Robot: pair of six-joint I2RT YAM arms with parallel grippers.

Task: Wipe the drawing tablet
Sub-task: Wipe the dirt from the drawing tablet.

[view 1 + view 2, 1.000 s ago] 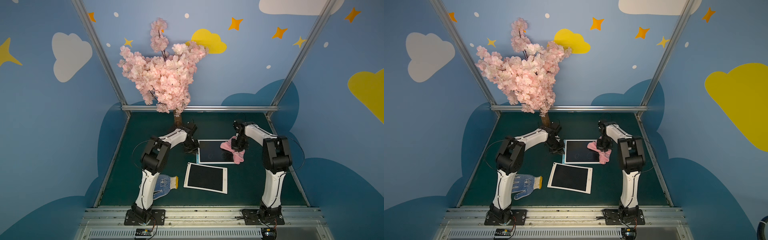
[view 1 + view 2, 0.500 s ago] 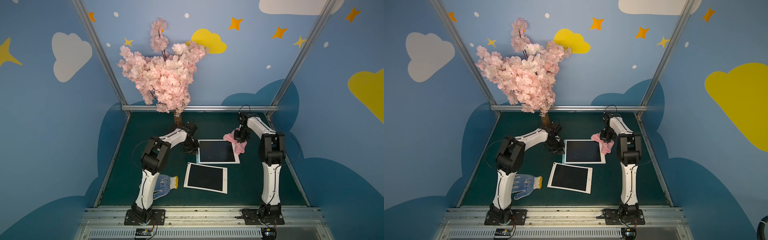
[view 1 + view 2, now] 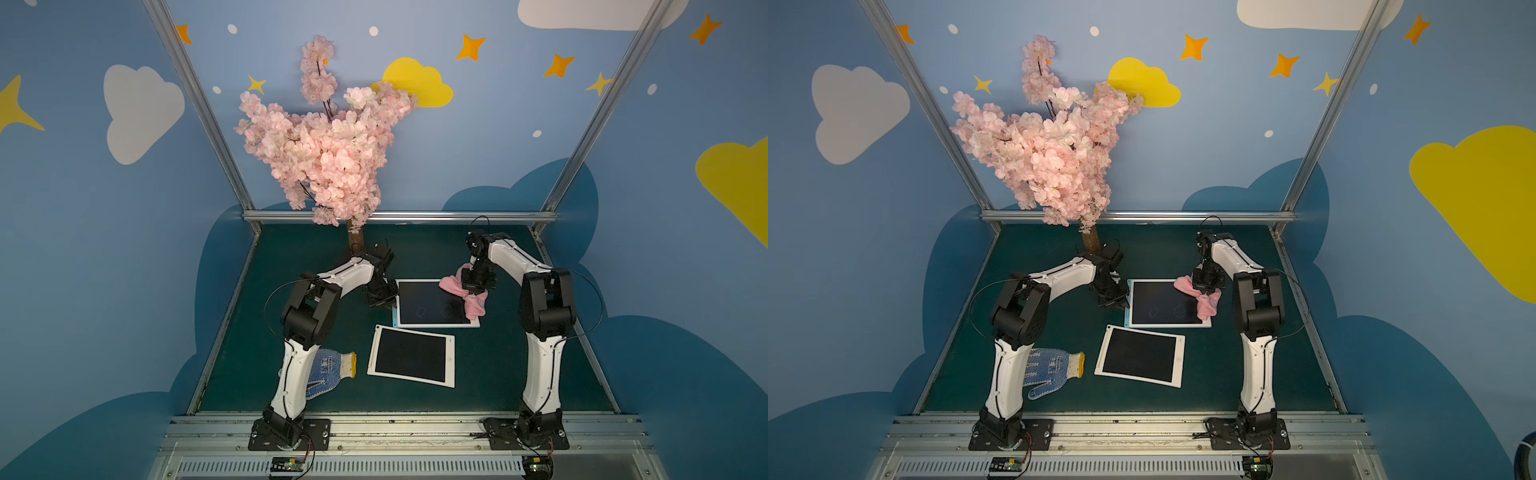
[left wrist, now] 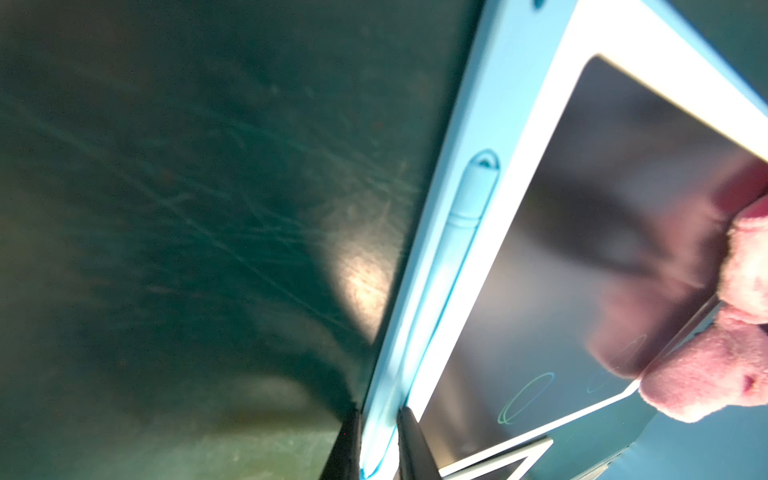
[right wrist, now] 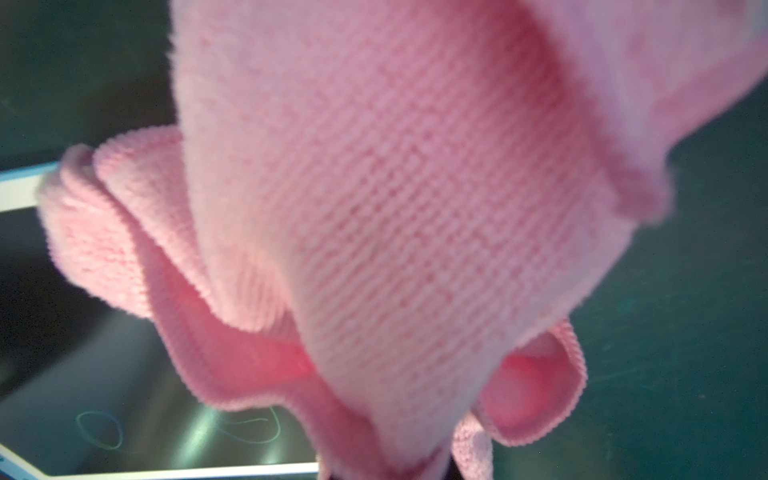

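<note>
One edge of drawing tablet (image 3: 428, 301) between left jaws, right jaws' cloth (image 3: 476, 306) atop

Blue-edged drawing tablet (image 3: 428, 303) lies flat, faint loops on its dark screen, pink cloth (image 3: 476, 305) over its right edge.
</note>
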